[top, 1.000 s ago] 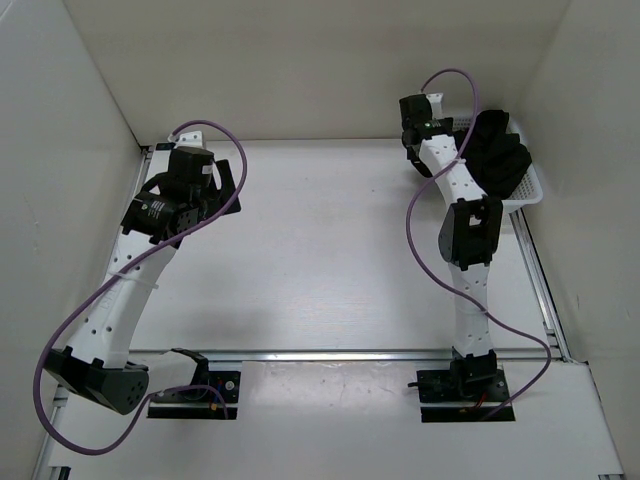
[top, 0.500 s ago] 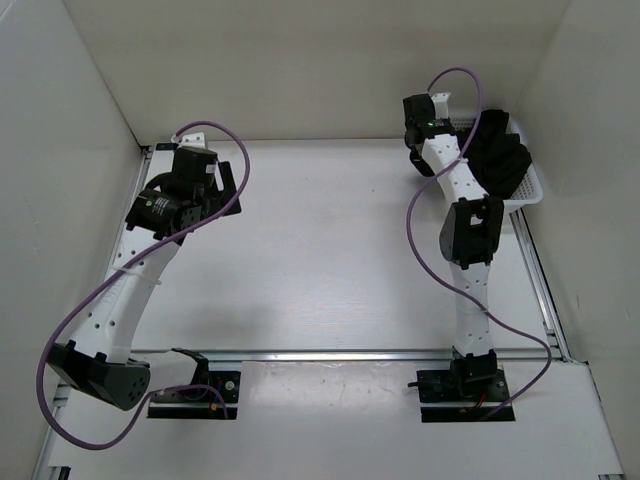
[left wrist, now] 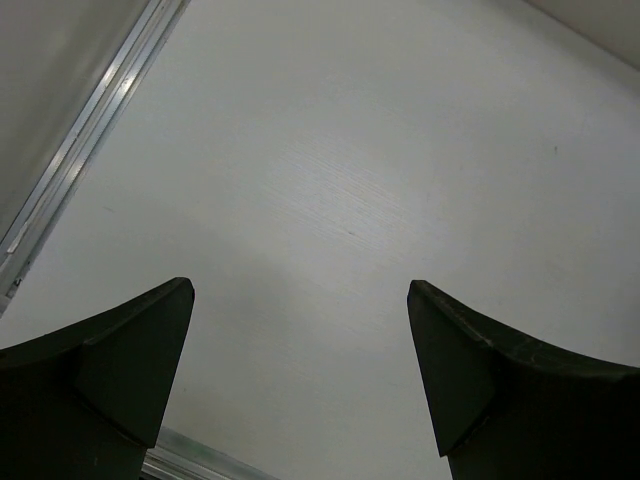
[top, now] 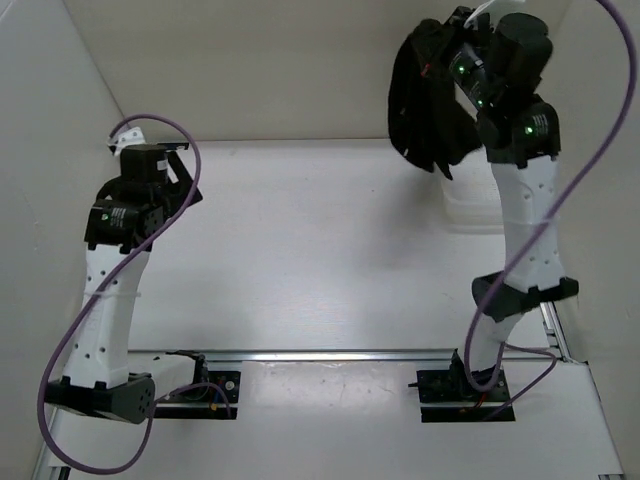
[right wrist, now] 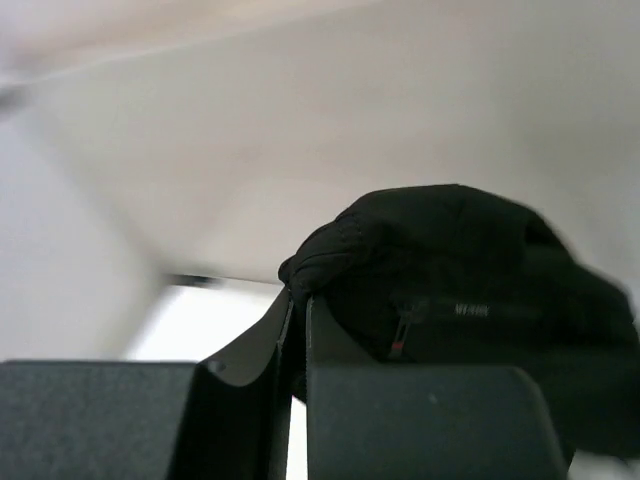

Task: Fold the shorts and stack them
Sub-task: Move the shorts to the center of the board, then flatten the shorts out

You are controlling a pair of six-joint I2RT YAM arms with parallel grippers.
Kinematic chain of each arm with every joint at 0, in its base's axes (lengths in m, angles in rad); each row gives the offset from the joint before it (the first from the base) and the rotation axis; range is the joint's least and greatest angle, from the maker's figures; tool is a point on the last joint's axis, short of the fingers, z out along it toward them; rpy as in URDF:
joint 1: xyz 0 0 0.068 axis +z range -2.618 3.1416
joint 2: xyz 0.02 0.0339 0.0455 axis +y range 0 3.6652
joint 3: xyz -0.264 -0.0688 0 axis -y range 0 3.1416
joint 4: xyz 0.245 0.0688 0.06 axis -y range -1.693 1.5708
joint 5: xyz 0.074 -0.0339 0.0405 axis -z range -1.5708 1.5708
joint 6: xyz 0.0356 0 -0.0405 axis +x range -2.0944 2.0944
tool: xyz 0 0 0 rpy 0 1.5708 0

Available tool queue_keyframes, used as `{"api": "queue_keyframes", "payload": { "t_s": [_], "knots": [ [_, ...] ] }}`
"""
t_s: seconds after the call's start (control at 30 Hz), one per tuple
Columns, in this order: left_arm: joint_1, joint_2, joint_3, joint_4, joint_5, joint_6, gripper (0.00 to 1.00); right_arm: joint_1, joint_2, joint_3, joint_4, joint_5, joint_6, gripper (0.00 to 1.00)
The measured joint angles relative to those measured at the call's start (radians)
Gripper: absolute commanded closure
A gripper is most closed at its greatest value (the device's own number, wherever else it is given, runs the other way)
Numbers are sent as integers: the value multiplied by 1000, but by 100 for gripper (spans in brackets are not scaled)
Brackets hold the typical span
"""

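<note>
The black shorts [top: 425, 105] hang bunched in the air at the back right, well above the table. My right gripper [top: 440, 42] is raised high and shut on their top edge. In the right wrist view the fingers [right wrist: 298, 300] are pressed together with a fold of the shorts [right wrist: 450, 270] pinched between them and the rest bulging to the right. Over the bare tabletop my left gripper [left wrist: 300, 290] stands wide open with nothing between its fingers. The left arm [top: 125, 215] is at the left side, far from the shorts.
The white mesh basket [top: 468, 215] stands at the back right beside the right arm. White walls close in the table on the left, back and right. A metal rail [left wrist: 90, 130] runs along the table's left edge and another [top: 330, 353] along the front.
My right gripper closed on the shorts in the basket and lifted them high above the table. The left arm drew back towards the left wall, still open.
</note>
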Motion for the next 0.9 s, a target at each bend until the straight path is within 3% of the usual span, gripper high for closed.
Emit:
{"api": "queue_keyframes", "payload": {
  "t_s": [0.13,0.3,0.33,0.4,0.43,0.53,0.67,0.77,0.9],
  "knots": [
    [74,-52,47,-14,46,0,0,107,-119,-35,75,-169,26,99],
    [143,-80,76,-30,113,3,0,180,-241,-384,133,-222,29,98],
    [148,-80,76,-31,130,4,0,181,-257,-485,130,-210,29,71],
    [150,-78,74,-34,165,10,0,170,-251,-641,116,-164,42,27],
    [150,-76,69,-34,188,13,0,157,-233,-709,110,-141,48,12],
    [150,-71,32,-31,265,27,0,71,-172,-861,61,-104,77,10],
    [151,-57,-93,-16,394,39,0,-31,-162,-995,21,-61,110,17],
    [135,-43,-240,17,491,41,0,-9,-230,-1093,24,-47,118,20],
    [46,-40,-445,67,576,9,0,84,-377,-1264,71,-119,153,17]
  ]
}}
